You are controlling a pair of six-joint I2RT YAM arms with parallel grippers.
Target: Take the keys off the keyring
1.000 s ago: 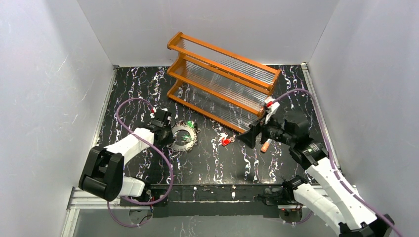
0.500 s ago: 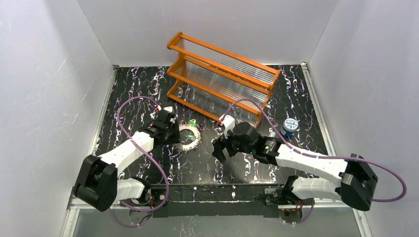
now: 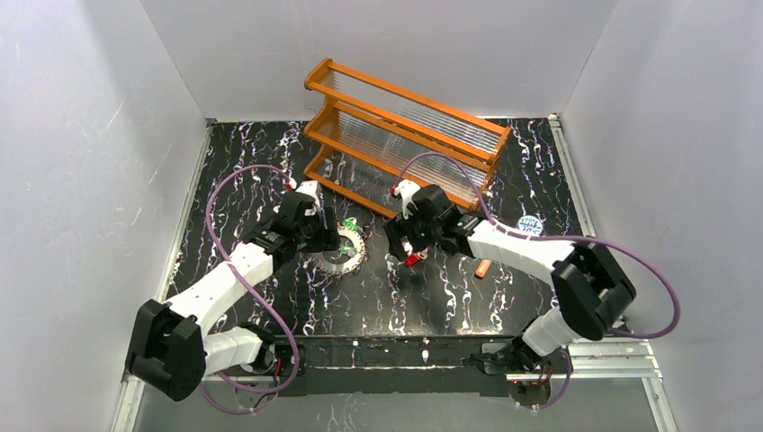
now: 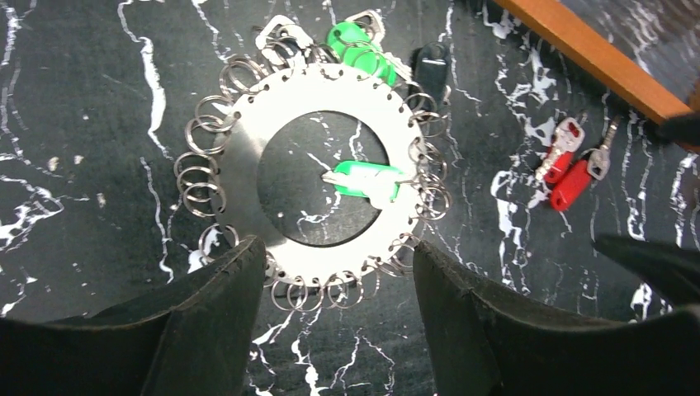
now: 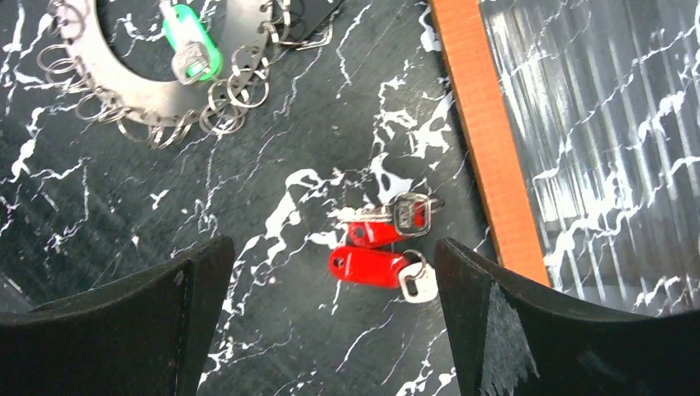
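Observation:
The keyring (image 4: 243, 157) is a flat toothed metal ring lying on the black marbled table, with small wire loops along its edge. One green key (image 4: 363, 179) lies in its open centre and more green keys (image 4: 355, 45) sit at its far edge. My left gripper (image 4: 338, 257) is open, its fingers (image 4: 215, 318) hovering well above the ring. Two red keys (image 5: 371, 266) lie loose on the table to the right of the ring. Directly above them hovers my right gripper (image 5: 334, 257), open wide. From above, the keyring (image 3: 351, 263) lies between left gripper (image 3: 326, 241) and right gripper (image 3: 407, 254).
An orange rack (image 3: 405, 144) with clear shelves stands at the back, its base rail (image 5: 487, 132) close behind the red keys. Further right on the table lie a blue-white lid (image 3: 529, 225) and an orange-capped tube (image 3: 483, 267).
My left gripper has opened and let go of the keyring's edge. My right arm swung left across the table and now hangs over the red keys.

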